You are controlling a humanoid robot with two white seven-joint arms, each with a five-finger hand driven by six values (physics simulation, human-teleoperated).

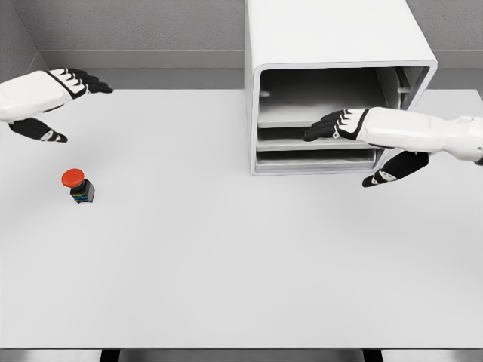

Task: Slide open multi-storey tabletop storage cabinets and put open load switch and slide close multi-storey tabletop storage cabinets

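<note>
Reaching in from the right, the right hand (337, 126) lies with its black fingers (317, 133) stretched flat along the front edge of a middle shelf of the white storage cabinet (332, 45) — extended, closed on nothing, while its thumb (385, 176) hangs below, in front of the cabinet's lower right corner. The cabinet stands at the far side of the white table (226, 264), right of centre, its front open and several shallow drawers (313, 158) stacked inside. Over at the far left the left hand (64, 94) hovers above the table, fingers straight and thumb spread — empty. Near it, a little closer, the load switch (78, 184) with its red mushroom cap and dark base sits on the tabletop, well apart from the cabinet.
</note>
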